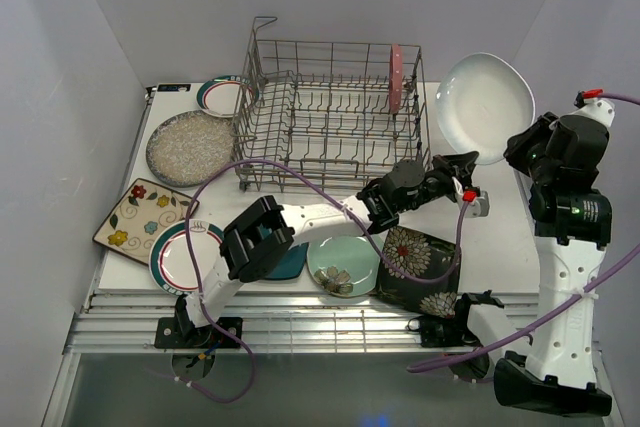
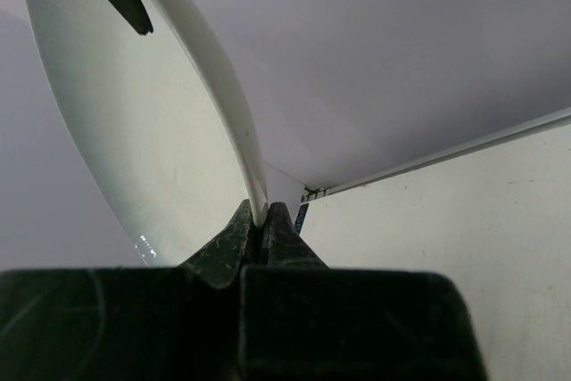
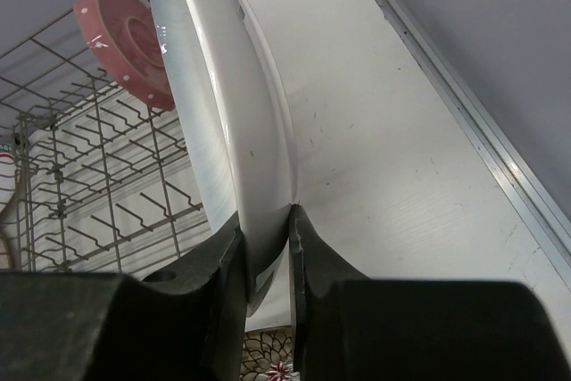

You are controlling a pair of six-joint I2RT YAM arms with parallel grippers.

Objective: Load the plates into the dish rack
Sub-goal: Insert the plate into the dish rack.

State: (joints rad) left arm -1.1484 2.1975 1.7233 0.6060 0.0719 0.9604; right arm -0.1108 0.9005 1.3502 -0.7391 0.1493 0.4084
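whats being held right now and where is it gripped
The white oval plate, in the air: left gripper pinches its rim on one side, right gripper clamps the rim a short way around.

The left arm (image 1: 310,215) and the right arm (image 1: 565,297) are both built of glossy white tubular links joined by chunky black motor housings, and each stands on a black base bracket (image 1: 195,332) at the table's near edge. A thin purple cable (image 1: 620,98) trails loosely along each arm in wide loops, and each ends in a small red plug (image 1: 590,94) near the wrist. The left gripper (image 2: 259,220) and the right gripper (image 3: 266,220) have matte black, wedge-shaped fingers set in blocky black bodies.
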